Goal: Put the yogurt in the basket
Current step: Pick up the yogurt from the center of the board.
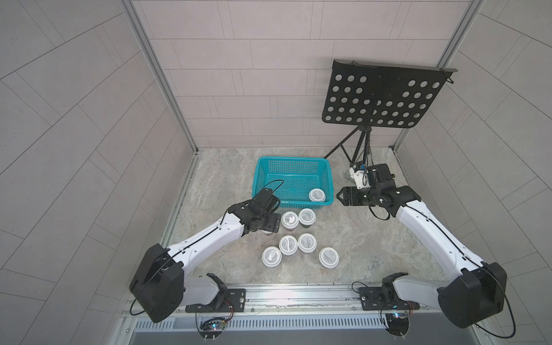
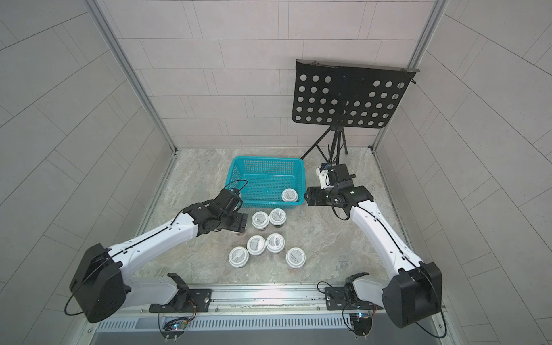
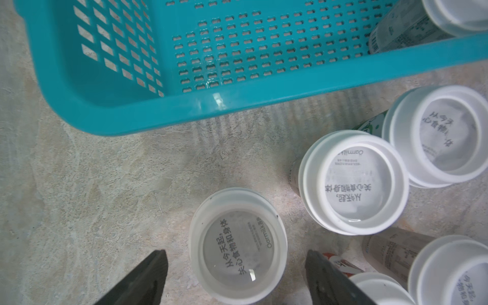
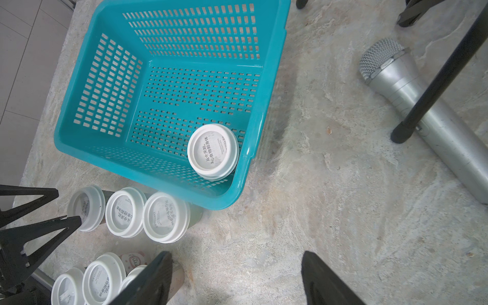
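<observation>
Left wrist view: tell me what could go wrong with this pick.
The left end effector stands open astride one yogurt cup. One finger sits close to the neighbouring yogurt cups; closing or lifting may nudge or tip them. The basket rim lies between this cup and the basket floor, so a low carry could catch the cup's base on it.

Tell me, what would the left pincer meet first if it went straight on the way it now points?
Probably the yogurt cup on the table: the open left pincer points down at it, one finger either side of it. The height above it is unclear.
</observation>
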You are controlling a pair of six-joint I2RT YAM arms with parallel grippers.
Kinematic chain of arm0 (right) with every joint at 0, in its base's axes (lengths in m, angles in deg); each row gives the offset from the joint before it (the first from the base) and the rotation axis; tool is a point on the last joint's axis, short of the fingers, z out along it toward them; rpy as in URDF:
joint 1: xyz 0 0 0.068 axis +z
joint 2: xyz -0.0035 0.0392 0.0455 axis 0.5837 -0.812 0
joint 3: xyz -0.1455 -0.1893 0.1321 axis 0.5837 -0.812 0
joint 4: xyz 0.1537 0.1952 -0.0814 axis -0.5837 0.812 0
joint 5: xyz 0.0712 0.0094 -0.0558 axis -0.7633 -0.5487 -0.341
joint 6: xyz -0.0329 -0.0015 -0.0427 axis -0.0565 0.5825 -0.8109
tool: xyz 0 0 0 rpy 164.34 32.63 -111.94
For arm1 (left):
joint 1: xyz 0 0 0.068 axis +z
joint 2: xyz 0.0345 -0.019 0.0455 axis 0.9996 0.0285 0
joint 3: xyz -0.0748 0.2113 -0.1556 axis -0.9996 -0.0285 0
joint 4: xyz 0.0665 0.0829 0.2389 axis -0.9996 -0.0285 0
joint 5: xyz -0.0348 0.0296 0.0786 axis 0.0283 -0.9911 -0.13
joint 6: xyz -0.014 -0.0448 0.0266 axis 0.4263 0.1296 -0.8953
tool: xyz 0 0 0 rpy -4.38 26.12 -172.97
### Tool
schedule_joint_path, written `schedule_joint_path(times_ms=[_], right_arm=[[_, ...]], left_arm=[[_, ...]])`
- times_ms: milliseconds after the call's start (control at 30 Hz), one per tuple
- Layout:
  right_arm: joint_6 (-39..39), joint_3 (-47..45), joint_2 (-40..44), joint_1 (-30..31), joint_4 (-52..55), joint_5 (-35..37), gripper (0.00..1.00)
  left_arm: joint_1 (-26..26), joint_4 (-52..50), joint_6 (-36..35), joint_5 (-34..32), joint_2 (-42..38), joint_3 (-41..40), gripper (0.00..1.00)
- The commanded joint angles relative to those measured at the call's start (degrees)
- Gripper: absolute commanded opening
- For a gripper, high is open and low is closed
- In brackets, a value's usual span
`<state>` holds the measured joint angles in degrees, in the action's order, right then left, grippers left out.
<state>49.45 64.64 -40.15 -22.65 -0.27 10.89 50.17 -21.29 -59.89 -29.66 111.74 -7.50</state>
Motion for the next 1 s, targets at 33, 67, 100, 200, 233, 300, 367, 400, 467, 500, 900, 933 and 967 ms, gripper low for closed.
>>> schedule_joint_path(times_ms=[33,67,100,200,233,300,367,400,467,500,900,933,967], right_arm=[[0.29,-0.74,0.13,-0.32,-0.77,-0.39,0.81],[0.24,-0.8,0.15,-0.32,-0.78,-0.41,0.81],[0.31,-0.77,0.12,-0.31,-0.75,-0.44,0.81],[0.33,-0.86,0.03,-0.32,-0.92,-0.58,0.81],[0.33,-0.95,-0.05,-0.32,-0.92,-0.6,0.81],[0.33,-0.93,-0.06,-0.32,-1.03,-0.59,0.81],[0.33,-0.97,-0.09,-0.32,-1.03,-0.69,0.81],[0.33,-0.98,-0.2,-0.32,-1.15,-0.71,0.81],[0.33,-1.07,-0.22,-0.31,-1.17,-0.79,0.81],[0.38,-1.12,-0.22,-0.32,-1.25,-0.8,0.81],[0.34,-1.3,-0.62,-0.32,-1.43,-0.93,0.82],[0.33,-1.35,-0.67,-0.32,-1.38,-0.93,0.82],[0.37,-1.36,-0.67,-0.32,-1.42,-0.88,0.82]], left_arm=[[-0.53,-0.12,-1.08,-2.37,1.52,1.73,0.88],[-0.51,-0.12,-1.14,-2.38,1.85,1.81,0.87],[-0.57,-0.12,-1.17,-2.3,2.1,1.9,0.87],[-0.75,-0.17,-1.6,-2.14,2.86,2.22,0.85],[-0.89,-0.21,-1.61,-2.16,3.09,2.26,0.84],[-0.91,-0.2,-1.61,-2.28,3.29,2.18,0.83],[-1.02,-0.36,-1.7,-2.45,3.56,2.17,0.82],[-1.07,-0.47,-1.67,-2.61,3.71,2.17,0.81],[-1.11,-0.61,-1.7,-2.81,3.83,2.17,0.79],[-1.11,-0.65,-1.69,-2.87,3.97,2.17,0.78],[-1.87,-2.01,-1.17,-4.11,3.93,1.82,0.8],[-1.81,-2.06,-1.16,-4.14,3.91,1.82,0.8],[-1.88,-2.06,-1.16,-4.14,3.82,1.74,0.8]])
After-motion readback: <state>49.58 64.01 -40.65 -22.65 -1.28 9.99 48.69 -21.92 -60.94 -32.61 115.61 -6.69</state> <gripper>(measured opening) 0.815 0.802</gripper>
